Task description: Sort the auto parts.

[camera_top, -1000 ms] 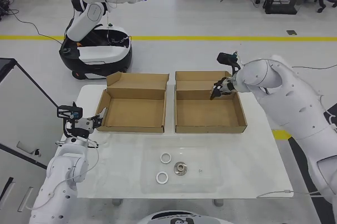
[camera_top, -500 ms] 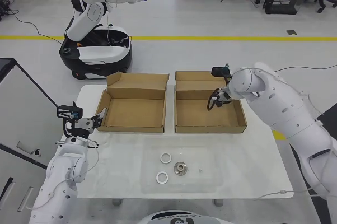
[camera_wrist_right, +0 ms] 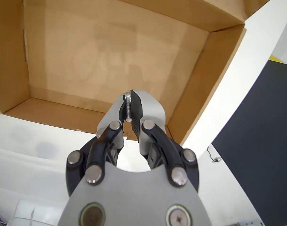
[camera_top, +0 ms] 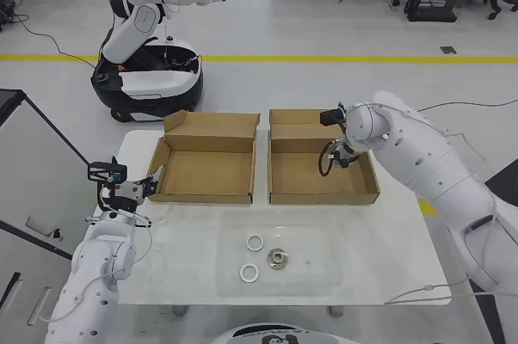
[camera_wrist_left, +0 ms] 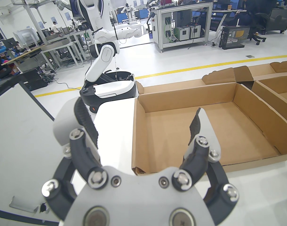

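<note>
The right gripper [camera_wrist_right: 130, 104] is pinching a bolt [camera_wrist_right: 127, 110] between its pads, hanging over the right box [camera_top: 302, 176]. That box is looking bare, though the arm is hiding one corner, and the left box [camera_top: 209, 172] is holding nothing either. Two rings [camera_top: 255, 242] and a metal hub [camera_top: 278, 257] are waiting on the table [camera_top: 371, 249]. The left gripper [camera_wrist_left: 138, 106] is hovering spread by the left box's corner. Nothing seems to be blocking the drop.

two boxes sit side by side at the back of the table [camera_top: 379, 249], left box [camera_top: 207, 176] and right box [camera_top: 311, 185]. near the front edge, the far ring [camera_top: 255, 242] lies behind the near ring [camera_top: 249, 273], with the hub [camera_top: 278, 257] just right of them. the right gripper [camera_top: 326, 163] is over the right box with a bolt [camera_wrist_right: 127, 109] pinched in it. the left gripper [camera_top: 151, 183] is beside the left box's outer wall.
</note>
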